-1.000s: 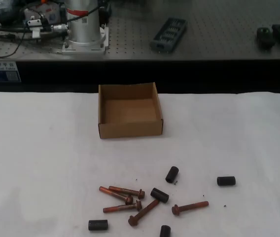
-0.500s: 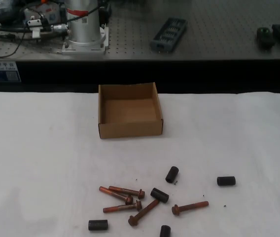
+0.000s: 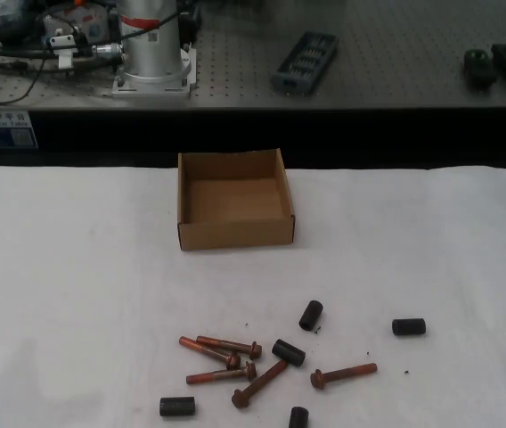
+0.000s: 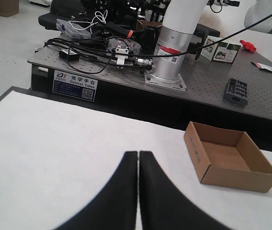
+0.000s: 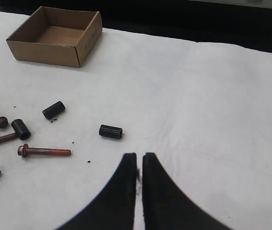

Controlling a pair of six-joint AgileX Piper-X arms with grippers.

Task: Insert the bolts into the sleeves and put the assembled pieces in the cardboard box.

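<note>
An open cardboard box sits toward the far side of a white-covered table, with no assembled piece visible in it. Nearer the camera lie rusty bolts, four of them touching or crossing in a cluster and one bolt apart. Short black sleeves are scattered around them.

The left end effector hangs over bare table with its fingers pressed together. The right end effector has its fingers nearly closed on nothing, near a lone sleeve.

Nothing is joined yet. A likely risk is that a sleeve lying on its side rolls away when nudged. Reaching into the tangled cluster could drag neighbouring bolts along. A slightly tilted bolt could also jam at a sleeve's mouth.
</note>
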